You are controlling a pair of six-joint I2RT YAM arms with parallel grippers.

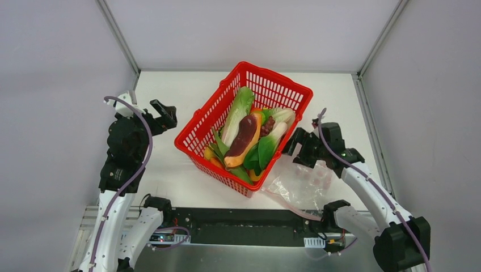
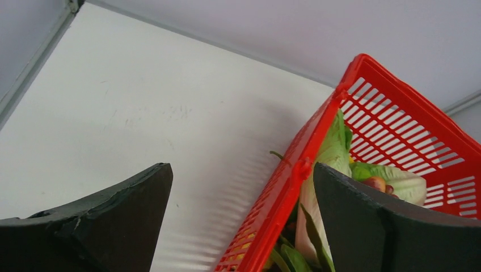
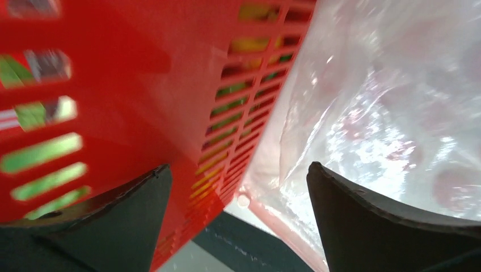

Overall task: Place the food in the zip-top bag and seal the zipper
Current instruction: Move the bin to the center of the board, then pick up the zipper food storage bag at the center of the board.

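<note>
Fingers [image 3: 113, 226] gaped wide, empty, on right gripper [image 3: 238, 170] and left gripper [image 2: 242, 170]; between the right's, the red basket [image 3: 113, 85] crowded the zip-top bag [image 3: 385, 113], so it might have snagged mesh.

Red basket [image 1: 271, 88] on white table [image 1: 168, 170]

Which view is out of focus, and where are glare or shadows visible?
Right wrist: the red basket is so near that it is smeared and out of focus, and the zip-top bag carries white glare. Left wrist: sharp, with the basket's striped shadow on the table. Top external: evenly lit and sharp, no strong glare.
</note>
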